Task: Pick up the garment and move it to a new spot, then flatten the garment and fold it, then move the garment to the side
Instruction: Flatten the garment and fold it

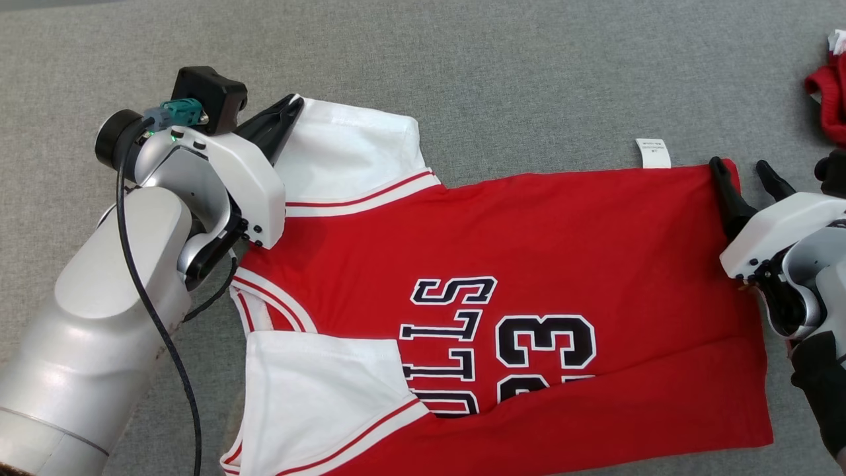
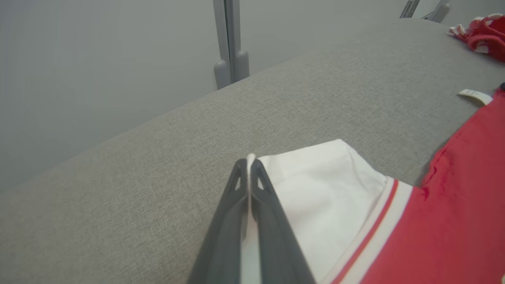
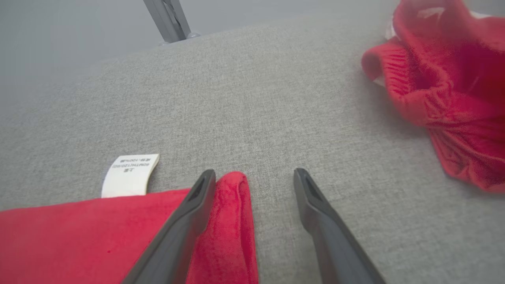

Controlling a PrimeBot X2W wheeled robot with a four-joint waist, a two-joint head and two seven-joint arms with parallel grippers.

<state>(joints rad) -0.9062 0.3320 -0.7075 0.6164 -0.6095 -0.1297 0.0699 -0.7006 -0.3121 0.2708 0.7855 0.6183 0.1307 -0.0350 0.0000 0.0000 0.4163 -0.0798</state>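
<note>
Left gripper (image 1: 289, 109) clamped on edge of far white sleeve (image 1: 344, 152); right gripper (image 1: 740, 165) wide, hem corner (image 3: 232, 189) partly between fingers, nothing held; best to close right on corner first, then draw both ends apart evenly, low; garment (image 1: 529, 251) face-up on grey table (image 1: 529, 73), mostly flat, near strip folded over lettering.

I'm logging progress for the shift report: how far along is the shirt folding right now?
Done: the jersey lies spread out on the grey surface, its near edge seemingly already turned over the lettering. In hand: the left hand is shut on a corner of the far white sleeve; the right hand is open around the far hem corner, not gripping. Left: finishing the fold and moving it aside.
</note>
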